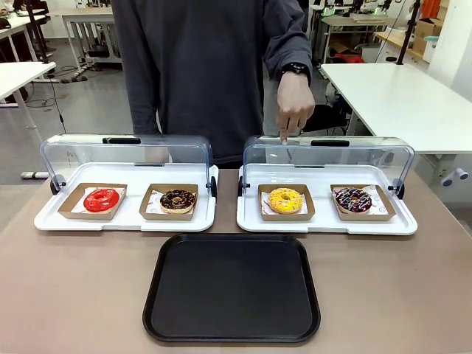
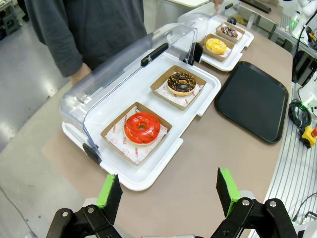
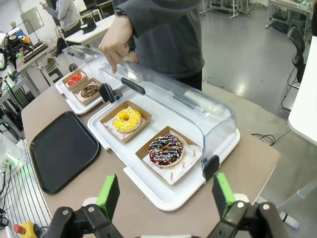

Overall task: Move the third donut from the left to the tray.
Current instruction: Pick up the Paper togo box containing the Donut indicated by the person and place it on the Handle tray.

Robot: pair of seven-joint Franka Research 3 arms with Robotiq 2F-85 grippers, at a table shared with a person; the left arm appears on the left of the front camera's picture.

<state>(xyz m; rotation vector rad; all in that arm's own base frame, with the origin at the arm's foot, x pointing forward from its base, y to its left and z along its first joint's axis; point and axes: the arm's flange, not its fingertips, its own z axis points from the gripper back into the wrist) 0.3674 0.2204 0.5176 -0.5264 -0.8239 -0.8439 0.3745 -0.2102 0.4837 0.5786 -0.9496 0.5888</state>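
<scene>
At the counter's far side: person behind two white display trays, one hand lowered, forefinger on the clear lid of the right-hand one. Judged a pointing cue toward the yellow donut below.

Third donut: yellow-iced and sprinkled, seated in its brown cardboard holder on the left half of the right-hand white tray. Third in a row of four, after the red donut and a chocolate donut, ahead of the sprinkled chocolate donut. Not yet lifted.

Lids: both rolled back, fronts left open, presumably for reaching in from the robot's side.

Tray: black, flat on the counter just in front of the two white trays, centred between them. Bare, probably parked there as a short drop-off close to the donut.

Holder: likely the part to grip, sparing the icing.

Left pincer: spread wide, green pads well apart, holding nothing, touching nothing, hovering above the counter at the red donut's end.

Right pincer: likewise spread wide and empty, hanging above the counter's opposite end beside the sprinkled chocolate donut. Nearer of the two to the yellow donut, so judged the likelier for the reach.
</scene>
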